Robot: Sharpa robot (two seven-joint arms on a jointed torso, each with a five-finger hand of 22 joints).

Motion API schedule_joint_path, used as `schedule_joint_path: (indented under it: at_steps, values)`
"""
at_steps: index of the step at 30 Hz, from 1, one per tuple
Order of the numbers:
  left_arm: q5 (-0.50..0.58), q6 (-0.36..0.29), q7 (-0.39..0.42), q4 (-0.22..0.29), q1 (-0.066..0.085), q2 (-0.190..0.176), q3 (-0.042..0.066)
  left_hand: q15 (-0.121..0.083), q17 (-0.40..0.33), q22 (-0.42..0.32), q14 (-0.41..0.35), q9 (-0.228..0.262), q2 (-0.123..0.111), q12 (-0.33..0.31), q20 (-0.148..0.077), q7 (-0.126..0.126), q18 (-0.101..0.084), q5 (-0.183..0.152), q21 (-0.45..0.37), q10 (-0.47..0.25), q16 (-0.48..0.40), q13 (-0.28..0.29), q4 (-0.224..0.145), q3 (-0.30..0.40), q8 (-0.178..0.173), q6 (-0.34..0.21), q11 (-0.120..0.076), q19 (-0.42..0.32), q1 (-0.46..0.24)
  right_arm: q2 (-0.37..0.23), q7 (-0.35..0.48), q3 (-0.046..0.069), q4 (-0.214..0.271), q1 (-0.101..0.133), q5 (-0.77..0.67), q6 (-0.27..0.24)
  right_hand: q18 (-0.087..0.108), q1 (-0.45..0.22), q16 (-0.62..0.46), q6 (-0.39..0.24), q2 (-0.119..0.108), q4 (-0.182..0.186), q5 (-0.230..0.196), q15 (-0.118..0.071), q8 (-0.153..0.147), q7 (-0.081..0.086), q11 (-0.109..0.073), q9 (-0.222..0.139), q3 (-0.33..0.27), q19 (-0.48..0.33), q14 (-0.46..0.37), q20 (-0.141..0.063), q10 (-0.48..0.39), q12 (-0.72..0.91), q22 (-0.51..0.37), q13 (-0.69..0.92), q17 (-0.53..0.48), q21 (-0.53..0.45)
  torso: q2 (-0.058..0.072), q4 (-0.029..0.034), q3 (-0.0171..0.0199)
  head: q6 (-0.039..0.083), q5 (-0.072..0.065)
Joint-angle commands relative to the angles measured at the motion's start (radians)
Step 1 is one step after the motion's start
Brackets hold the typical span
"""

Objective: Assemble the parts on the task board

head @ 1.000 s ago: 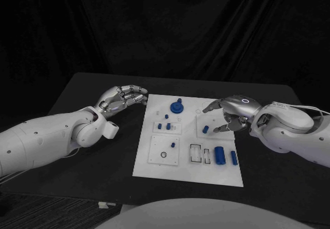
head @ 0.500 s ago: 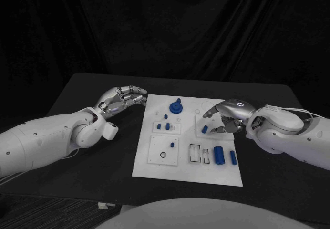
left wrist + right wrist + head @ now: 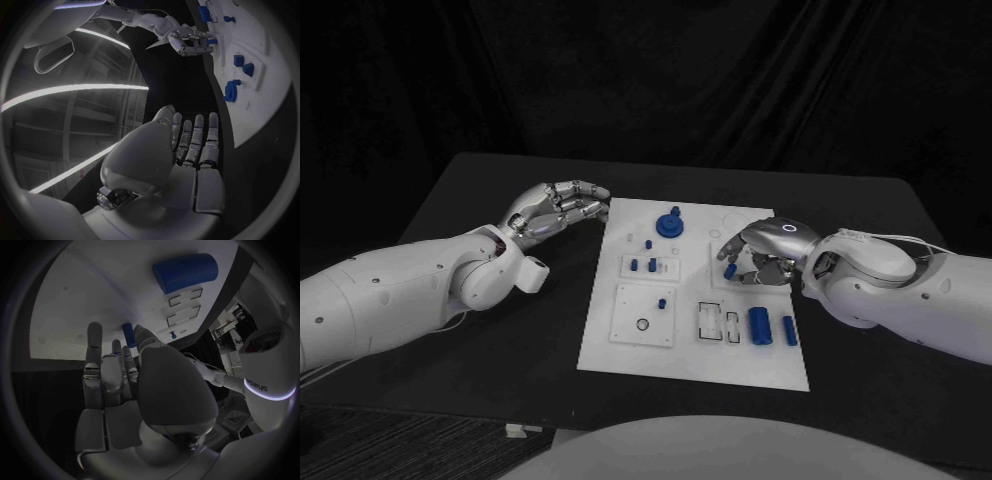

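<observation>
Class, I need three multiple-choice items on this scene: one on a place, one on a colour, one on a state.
1. Where is the left hand?
A. beside the task board's far left corner
B. over the board's near edge
C. off the table

2. What colour is the large cylinder?
A. red
B. blue
C. green

3. The left hand is:
A. gripping a part
B. pressing the board
C. holding nothing

Answers: 1 A, head view shows it over black table by that corner. 2 B, plainly blue. 3 C, its wrist view shows bare fingers.

A black table (image 3: 516,340) stands before dark pleated curtains (image 3: 646,80). Bright curved light strips (image 3: 69,90) show overhead in the left wrist view.
</observation>
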Motion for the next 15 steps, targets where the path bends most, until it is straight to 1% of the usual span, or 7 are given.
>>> schedule_joint_path:
  at_steps: [1,4,5,8,10,11,15]
  values:
    - [0.007,0.017,0.020,0.000,-0.002,0.003,0.001,0.000,-0.002,0.001,0.008,-0.001,0.000,-0.005,-0.002,0.000,0.014,0.008,0.006,0.007,-0.005,-0.002,-0.007,-0.001,-0.006,0.004,0.001,0.000,0.011,0.006,0.016,0.001,-0.007,-0.005,0.005,-0.009,0.010,-0.001,0.000,0.013,0.008,-0.006,0.006,-0.006,-0.001,0.003,-0.004,0.003,0.004,0.001,0.002,-0.006,0.025,-0.009,0.003,-0.002,-0.002,0.004,0.000,0.0017,-0.0003,0.000,0.001]
    - [0.007,0.019,0.019,-0.001,-0.003,0.003,0.001,0.000,-0.002,0.002,0.008,-0.002,0.000,-0.005,-0.002,0.000,0.014,0.010,0.006,0.007,-0.006,-0.003,-0.008,0.000,-0.006,0.005,0.002,0.000,0.011,0.010,0.020,0.001,-0.011,-0.006,0.005,-0.012,0.009,-0.001,-0.004,0.038,0.008,-0.008,0.007,-0.011,0.006,0.008,-0.010,0.008,0.015,0.000,0.001,-0.010,0.054,-0.017,0.007,-0.005,-0.006,0.003,-0.001,0.0001,-0.0006,0.000,0.000]
    - [0.007,0.019,0.019,-0.001,-0.003,0.003,0.001,0.000,-0.002,0.002,0.008,-0.002,0.000,-0.005,-0.002,0.000,0.014,0.010,0.006,0.007,-0.006,-0.003,-0.008,0.000,-0.006,0.005,0.002,0.000,0.011,0.011,0.022,0.001,-0.012,-0.007,0.005,-0.016,0.009,0.002,-0.010,0.057,0.010,-0.010,0.010,-0.014,0.014,0.012,-0.012,0.014,0.023,-0.001,-0.002,-0.012,0.068,-0.021,0.009,-0.006,-0.012,0.003,-0.001,-0.0005,-0.0004,0.000,0.001]
    - [0.007,0.020,0.018,-0.002,-0.004,0.003,0.001,0.000,-0.002,0.002,0.008,-0.002,0.001,-0.006,-0.002,0.000,0.014,0.013,0.007,0.008,-0.006,-0.003,-0.009,0.002,-0.006,0.005,0.002,0.000,0.012,0.011,0.026,0.001,-0.012,-0.007,0.005,-0.028,0.010,0.013,-0.022,0.082,0.014,-0.015,0.016,-0.018,0.023,0.015,-0.019,0.022,0.039,-0.004,-0.007,-0.016,0.094,-0.024,0.012,-0.007,-0.025,0.002,-0.001,-0.0002,-0.0001,0.000,0.000]
    - [0.007,0.021,0.017,-0.002,-0.005,0.003,0.001,0.000,-0.003,0.002,0.008,-0.003,0.001,-0.006,-0.002,0.000,0.014,0.014,0.007,0.008,-0.006,-0.004,-0.010,0.003,-0.006,0.005,0.002,-0.001,0.012,0.010,0.029,0.001,-0.012,-0.007,0.005,-0.037,0.010,0.041,-0.033,0.135,0.024,-0.032,0.022,-0.027,0.046,0.019,-0.028,0.037,0.064,-0.006,-0.010,-0.024,0.133,-0.022,0.019,-0.006,-0.035,0.003,-0.002,0.0010,-0.0001,0.000,0.000]
    - [0.007,0.021,0.017,-0.003,-0.005,0.003,0.001,0.000,-0.003,0.002,0.008,-0.003,0.001,-0.006,-0.002,0.000,0.014,0.015,0.007,0.008,-0.007,-0.004,-0.010,0.004,-0.007,0.006,0.002,-0.001,0.012,0.008,0.030,0.001,-0.011,-0.008,0.005,-0.041,0.010,0.050,-0.034,0.153,0.024,-0.039,0.024,-0.028,0.054,0.017,-0.029,0.044,0.070,-0.007,-0.010,-0.026,0.142,-0.024,0.022,-0.006,-0.036,0.004,-0.002,0.0013,-0.0001,0.000,0.001]
    - [0.007,0.022,0.016,-0.003,-0.006,0.004,0.001,0.000,-0.003,0.003,0.008,-0.004,0.001,-0.007,-0.002,0.001,0.013,0.018,0.007,0.009,-0.007,-0.005,-0.012,0.005,-0.007,0.006,0.002,-0.001,0.013,0.003,0.031,0.001,-0.008,-0.008,0.005,-0.058,0.009,0.064,-0.036,0.186,0.024,-0.054,0.030,-0.033,0.066,0.013,-0.034,0.059,0.086,-0.008,-0.007,-0.032,0.171,-0.034,0.035,-0.008,-0.037,0.009,-0.001,0.0017,0.0003,0.000,0.002]
